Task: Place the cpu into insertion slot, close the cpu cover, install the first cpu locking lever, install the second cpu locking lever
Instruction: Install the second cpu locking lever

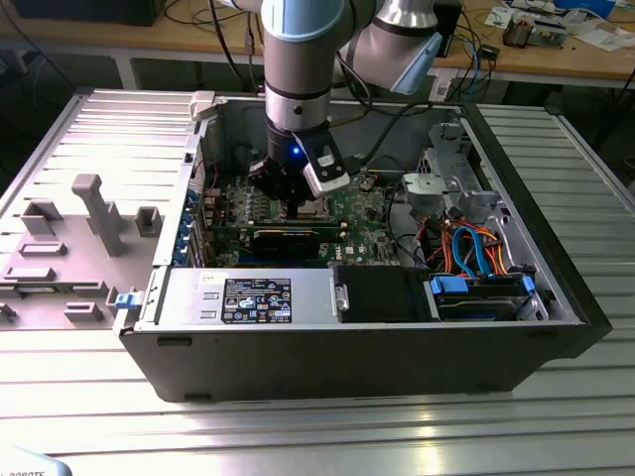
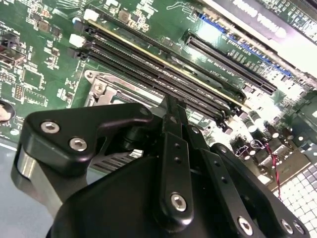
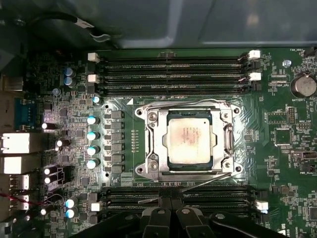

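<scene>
In the first wrist view the cpu (image 3: pixel 189 138) lies flat in the insertion slot (image 3: pixel 215 140), silver top up. The cpu cover (image 3: pixel 154 139) is down over it, framing the chip. One thin wire locking lever (image 3: pixel 188 102) runs straight along the far edge of the cover. The other lever (image 3: pixel 198 184) slants away from the near edge, out over the memory slots. My gripper (image 3: pixel 171 199) is shut, its black fingertips right at that slanted lever. In the second wrist view the gripper (image 2: pixel 172 101) hangs just above the cover's frame (image 2: pixel 106 88). In the exterior view the gripper (image 1: pixel 296 208) is low inside the open computer case (image 1: pixel 556 297).
Black memory slots (image 3: pixel 173 64) flank the socket on both sides. A long black card (image 1: pixel 283 238) lies just in front of the gripper in the exterior view. The drive cage with blue and orange cables (image 1: pixel 476 253) stands at the exterior view's right, and a grey fixture plate (image 1: pixel 89 228) at its left.
</scene>
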You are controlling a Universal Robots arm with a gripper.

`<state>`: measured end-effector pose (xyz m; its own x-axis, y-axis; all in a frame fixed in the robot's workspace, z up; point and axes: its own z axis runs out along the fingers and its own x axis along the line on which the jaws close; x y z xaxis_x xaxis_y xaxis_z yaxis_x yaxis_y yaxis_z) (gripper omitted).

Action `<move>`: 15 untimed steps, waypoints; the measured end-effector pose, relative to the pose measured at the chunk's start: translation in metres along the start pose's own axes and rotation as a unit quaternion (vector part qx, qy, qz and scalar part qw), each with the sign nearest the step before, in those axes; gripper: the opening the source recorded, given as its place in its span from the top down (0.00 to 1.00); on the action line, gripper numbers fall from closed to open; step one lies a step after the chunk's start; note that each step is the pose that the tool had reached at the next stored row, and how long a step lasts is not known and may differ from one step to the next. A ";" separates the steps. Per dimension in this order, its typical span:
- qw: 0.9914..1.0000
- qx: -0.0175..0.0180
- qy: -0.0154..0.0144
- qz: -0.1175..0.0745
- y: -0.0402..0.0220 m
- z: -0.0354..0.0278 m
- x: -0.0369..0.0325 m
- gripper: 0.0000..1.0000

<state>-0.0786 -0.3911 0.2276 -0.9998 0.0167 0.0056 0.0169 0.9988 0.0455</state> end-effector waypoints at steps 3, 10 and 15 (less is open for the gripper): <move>1.000 -0.001 0.000 0.000 -0.0015 -0.0001 0.0021 0.89; 1.000 -0.003 0.001 -0.012 -0.0045 0.0007 0.0077 0.89; 1.000 -0.006 0.002 -0.028 -0.0068 0.0043 0.0114 0.89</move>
<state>-0.0901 -0.3975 0.2230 -0.9992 -0.0399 0.0066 -0.0395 0.9975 0.0584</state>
